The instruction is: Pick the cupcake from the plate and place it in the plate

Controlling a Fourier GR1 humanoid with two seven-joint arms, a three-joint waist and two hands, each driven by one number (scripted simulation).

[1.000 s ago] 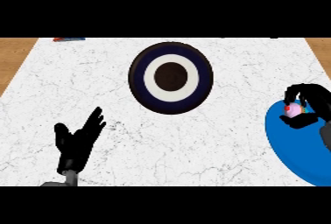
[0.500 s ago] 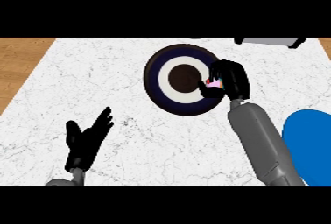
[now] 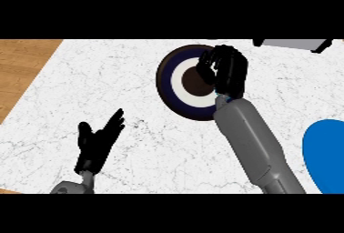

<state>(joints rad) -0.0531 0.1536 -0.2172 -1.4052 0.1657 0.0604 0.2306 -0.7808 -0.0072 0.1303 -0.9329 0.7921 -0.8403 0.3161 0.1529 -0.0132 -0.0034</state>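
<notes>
Marble-patterned white counter (image 3: 154,150) fills the near part of the head view, with a wooden floor strip (image 3: 23,68) showing past its left edge. Nearest, at lower left, the left hand (image 3: 97,143) rests above the counter with its fingers straight and spread, holding nothing. At the right edge lies a blue plate (image 3: 326,154), only partly in view, with nothing visible on the part that shows. Between the two, the grey right forearm (image 3: 255,145) runs up from the lower edge and crosses the lower right rim of the dark ringed plate (image 3: 171,86), which has a navy band, a white ring and a brown middle. The right hand (image 3: 225,70) sits over that plate's right half with its fingers curled downward; whether they enclose anything cannot be told. The cupcake is not visible, and the hand hides the spot beneath it. Farthest, at the top right, a grey object (image 3: 292,43) is cut off by the edge.
</notes>
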